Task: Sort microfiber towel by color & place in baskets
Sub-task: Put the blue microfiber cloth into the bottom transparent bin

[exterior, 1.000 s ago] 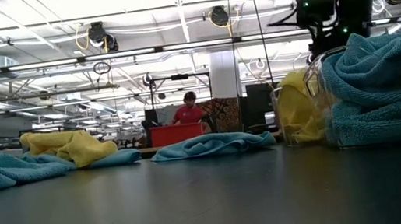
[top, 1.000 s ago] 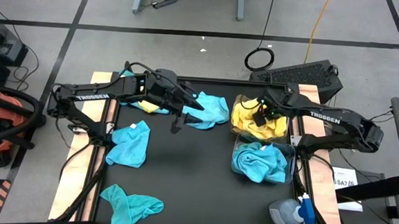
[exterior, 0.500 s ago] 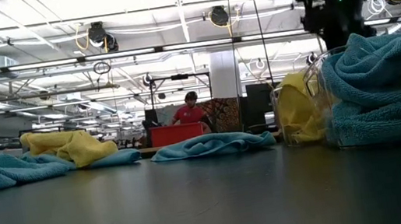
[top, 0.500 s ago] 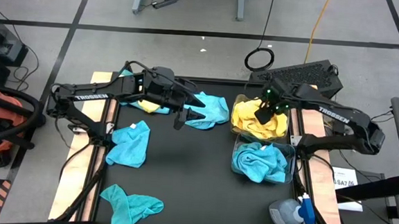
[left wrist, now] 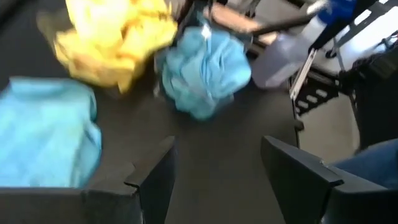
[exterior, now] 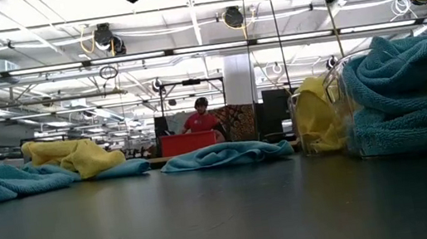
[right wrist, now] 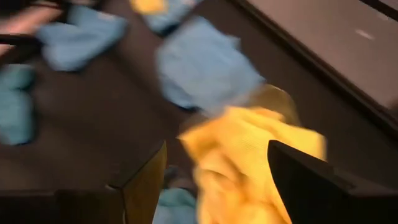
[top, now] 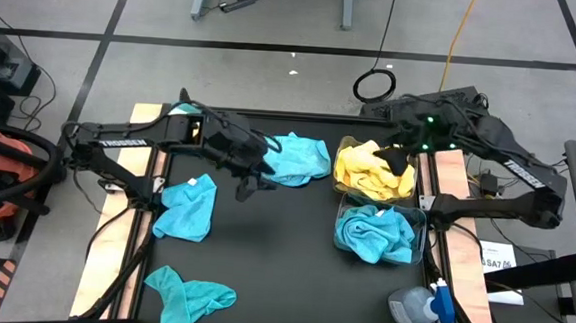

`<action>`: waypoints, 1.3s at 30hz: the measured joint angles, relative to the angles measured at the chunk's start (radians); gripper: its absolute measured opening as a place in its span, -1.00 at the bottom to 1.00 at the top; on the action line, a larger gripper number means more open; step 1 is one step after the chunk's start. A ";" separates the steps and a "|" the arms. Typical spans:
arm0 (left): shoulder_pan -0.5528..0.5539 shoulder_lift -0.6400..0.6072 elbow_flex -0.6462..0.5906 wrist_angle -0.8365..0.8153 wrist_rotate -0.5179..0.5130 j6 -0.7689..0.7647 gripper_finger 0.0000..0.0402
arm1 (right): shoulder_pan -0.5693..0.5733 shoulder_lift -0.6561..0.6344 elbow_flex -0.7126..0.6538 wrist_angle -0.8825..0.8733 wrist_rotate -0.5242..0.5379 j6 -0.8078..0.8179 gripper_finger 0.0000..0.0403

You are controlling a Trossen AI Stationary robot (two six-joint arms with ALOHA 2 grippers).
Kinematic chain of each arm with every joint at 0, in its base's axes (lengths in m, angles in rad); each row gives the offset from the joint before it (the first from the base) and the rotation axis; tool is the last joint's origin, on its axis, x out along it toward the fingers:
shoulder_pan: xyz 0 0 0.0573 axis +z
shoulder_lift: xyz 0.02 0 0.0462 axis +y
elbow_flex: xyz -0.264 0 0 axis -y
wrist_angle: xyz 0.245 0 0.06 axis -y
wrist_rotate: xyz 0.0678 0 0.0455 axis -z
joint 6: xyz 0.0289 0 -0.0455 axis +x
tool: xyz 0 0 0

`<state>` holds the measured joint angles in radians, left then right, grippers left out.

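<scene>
Seen from above, a black table (top: 281, 271) carries small microfiber towels in yellow and teal, with two clear baskets at its 3 o'clock side. The far basket (top: 343, 145) holds a heap of yellow towels (top: 367, 173); the near basket (top: 419, 252), directly toward 6 o'clock from it, holds bunched teal towels (top: 374, 234).

The right end effector (top: 398, 160) hangs above the 2 o'clock corner of the yellow basket. Its wrist view shows two dark fingers (right wrist: 144, 180) spread wide with nothing between them and the yellow heap lying below.

The left end effector (top: 252, 174) hovers over the middle of the table, raised clear of the surface. Its fingers (left wrist: 152, 180) also stand well apart and hold nothing.

Five towels remain loose. A flat teal towel (top: 298, 157) lies at about 1 o'clock from the left end effector, very near its tips, with its long axis running 9 to 3 o'clock. Another teal towel (top: 187, 207) lies toward 8 o'clock from it, and a third teal towel (top: 189, 298) sits near the table's 7 o'clock edge. The low view shows a loose yellow towel (exterior: 76, 155) on a fourth teal one at the table's far side; from above it is mostly hidden under the left arm.

The left arm looks the nearer one to every loose towel, and the flat teal towel beside its tips seems the likeliest next pick. A grey bottle with a blue cap (top: 417, 306) lies at the table's 5 o'clock corner.
</scene>
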<state>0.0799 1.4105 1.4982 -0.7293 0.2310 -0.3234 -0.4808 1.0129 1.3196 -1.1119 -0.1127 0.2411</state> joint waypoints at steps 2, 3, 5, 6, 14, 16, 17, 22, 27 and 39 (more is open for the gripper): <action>-0.020 0.000 0.000 -0.039 0.000 -0.037 0.19 | 0.027 -0.019 0.002 0.029 -0.074 -0.012 0.34; -0.033 0.000 0.000 -0.061 0.000 -0.055 0.19 | 0.040 -0.027 0.002 0.041 -0.106 -0.022 0.33; -0.062 0.000 0.000 -0.100 0.000 -0.080 0.19 | 0.067 -0.039 0.002 0.054 -0.137 -0.042 0.32; -0.078 0.000 0.000 -0.122 -0.001 -0.090 0.19 | 0.081 -0.041 0.002 0.053 -0.144 -0.052 0.31; -0.189 0.001 0.000 -0.270 -0.076 -0.201 0.19 | 0.165 -0.038 0.002 0.056 -0.152 -0.100 0.29; -0.223 0.001 0.000 -0.300 -0.092 -0.241 0.19 | 0.184 -0.037 0.001 0.068 -0.152 -0.112 0.29; -0.242 0.001 0.000 -0.317 -0.101 -0.253 0.19 | 0.194 -0.037 0.001 0.075 -0.153 -0.115 0.29; -0.337 0.001 0.000 -0.368 -0.152 -0.328 0.19 | 0.237 -0.037 0.001 0.102 -0.153 -0.115 0.29; -0.430 0.001 0.000 -0.379 -0.203 -0.430 0.19 | 0.272 -0.036 0.001 0.106 -0.153 -0.112 0.29; -0.617 0.015 -0.040 -0.380 -0.240 -0.658 0.19 | 0.338 -0.036 0.001 0.147 -0.152 -0.105 0.29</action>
<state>-0.5372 1.4257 1.4579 -1.1097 -0.0093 -0.9809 -0.1426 0.9764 1.3205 -0.9644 -0.2648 0.1364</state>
